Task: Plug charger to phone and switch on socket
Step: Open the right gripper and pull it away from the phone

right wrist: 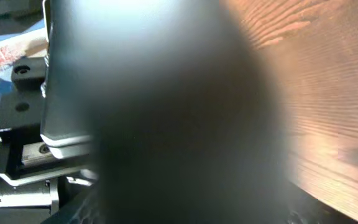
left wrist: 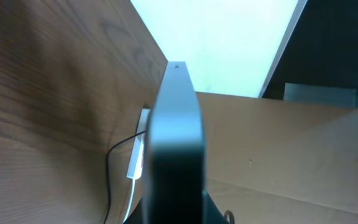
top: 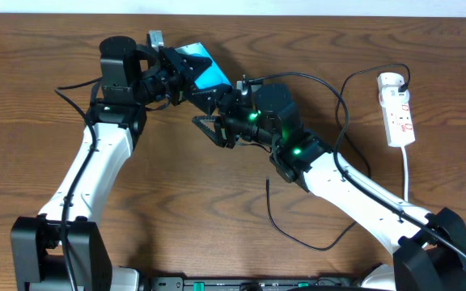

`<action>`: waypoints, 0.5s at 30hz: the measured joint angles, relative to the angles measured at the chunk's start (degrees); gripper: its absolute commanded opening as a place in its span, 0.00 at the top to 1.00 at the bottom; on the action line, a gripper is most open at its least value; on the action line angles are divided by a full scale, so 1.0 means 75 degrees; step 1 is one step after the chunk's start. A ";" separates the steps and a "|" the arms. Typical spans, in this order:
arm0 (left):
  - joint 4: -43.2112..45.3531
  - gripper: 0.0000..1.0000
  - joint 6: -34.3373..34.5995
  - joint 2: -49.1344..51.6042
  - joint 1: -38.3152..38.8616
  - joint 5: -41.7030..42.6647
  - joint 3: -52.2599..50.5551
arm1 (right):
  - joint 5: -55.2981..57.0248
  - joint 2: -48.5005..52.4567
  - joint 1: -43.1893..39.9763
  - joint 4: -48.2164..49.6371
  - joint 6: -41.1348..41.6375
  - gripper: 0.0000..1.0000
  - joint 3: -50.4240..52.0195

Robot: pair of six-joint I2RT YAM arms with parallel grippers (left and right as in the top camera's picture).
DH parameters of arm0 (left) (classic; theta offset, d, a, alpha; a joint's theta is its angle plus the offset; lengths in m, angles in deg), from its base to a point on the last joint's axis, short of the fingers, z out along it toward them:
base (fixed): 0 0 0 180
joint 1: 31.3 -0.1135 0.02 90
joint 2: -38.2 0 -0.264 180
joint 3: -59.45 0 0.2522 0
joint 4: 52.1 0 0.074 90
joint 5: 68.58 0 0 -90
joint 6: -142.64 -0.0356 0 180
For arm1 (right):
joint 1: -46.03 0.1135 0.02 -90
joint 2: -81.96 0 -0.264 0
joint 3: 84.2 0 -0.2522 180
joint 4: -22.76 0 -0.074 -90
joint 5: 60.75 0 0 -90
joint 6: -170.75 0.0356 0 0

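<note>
My left gripper [top: 176, 77] is shut on the phone [top: 205, 69] and holds it tilted above the table, cyan screen up. In the left wrist view the phone [left wrist: 176, 137] shows edge-on between the jaws. My right gripper [top: 213, 125] sits just below the phone's lower end, its fingers apart. The charger's thin black cable [top: 314, 244] loops over the table and runs up under the right wrist. In the right wrist view a dark blur fills the jaws, beside the phone's edge [right wrist: 67, 81]. The socket [top: 398, 113] lies at the far right with a black plug [top: 404, 81] in it.
The socket's thick white cord [top: 407, 174] runs down toward the front right. The socket also shows small in the left wrist view [left wrist: 137, 158]. A cardboard wall [left wrist: 278, 149] stands at the table's right end. The two arms meet near the table's upper middle.
</note>
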 measured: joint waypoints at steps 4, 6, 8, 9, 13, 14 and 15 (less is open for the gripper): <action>-0.0003 0.93 0.0000 0.0000 -0.0122 -0.0003 0.0000 | 0.0003 0.0000 0.0000 0.0000 -0.0067 0.10 0.0003; -0.0006 0.93 -0.0003 0.0000 -0.0166 0.0000 0.0000 | 0.0003 0.0000 0.0000 0.0000 -0.0105 0.02 0.0003; -0.0006 0.93 -0.0009 0.0000 -0.0204 0.0009 0.0000 | -0.0003 0.0000 0.0000 0.0006 -0.0187 0.01 0.0006; -0.0006 0.93 -0.0009 0.0000 -0.0233 0.0032 0.0000 | 0.0000 0.0000 0.0000 0.0006 -0.0210 0.01 0.0006; -0.0009 0.93 -0.0020 0.0000 -0.0358 0.0210 0.0000 | -0.0009 0.0000 -0.0041 0.0006 -0.0358 0.01 0.0006; -0.0012 0.93 -0.0029 0.0000 -0.0393 0.0262 0.0000 | -0.0009 0.0000 -0.0073 0.0006 -0.0408 0.01 0.0006; -0.0012 0.93 -0.0029 0.0000 -0.0437 0.0332 0.0000 | -0.0006 0.0000 -0.0111 0.0006 -0.0449 0.01 0.0006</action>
